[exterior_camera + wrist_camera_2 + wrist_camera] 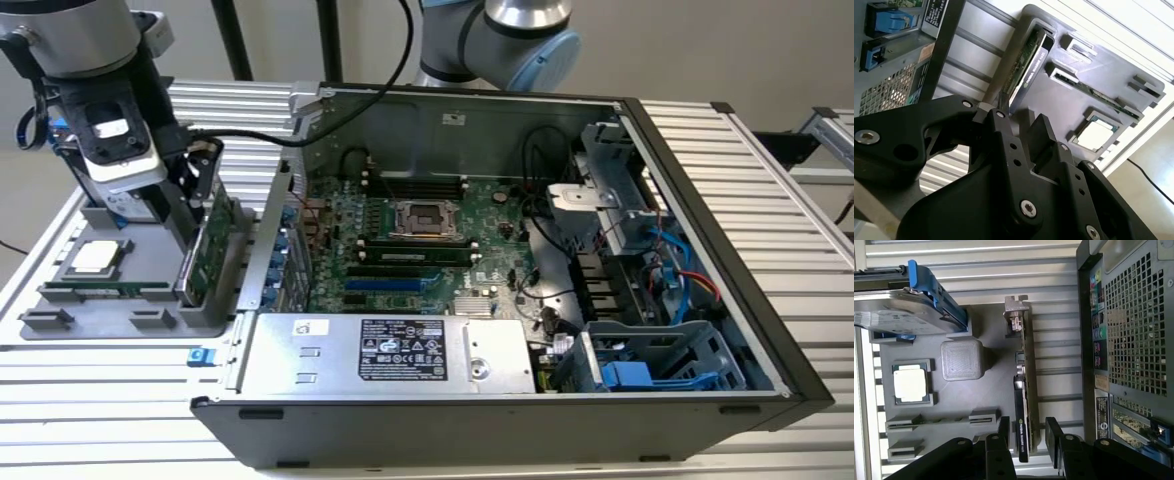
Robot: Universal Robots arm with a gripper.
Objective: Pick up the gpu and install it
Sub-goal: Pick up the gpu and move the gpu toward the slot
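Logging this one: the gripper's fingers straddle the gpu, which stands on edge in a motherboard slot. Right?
Not quite. The gpu stands on edge in the gray holder tray beside the case, not in a motherboard slot, as the first wrist view shows. The gripper's fingers do straddle it.

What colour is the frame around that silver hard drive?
The frame is blue, clearest in the first wrist view.
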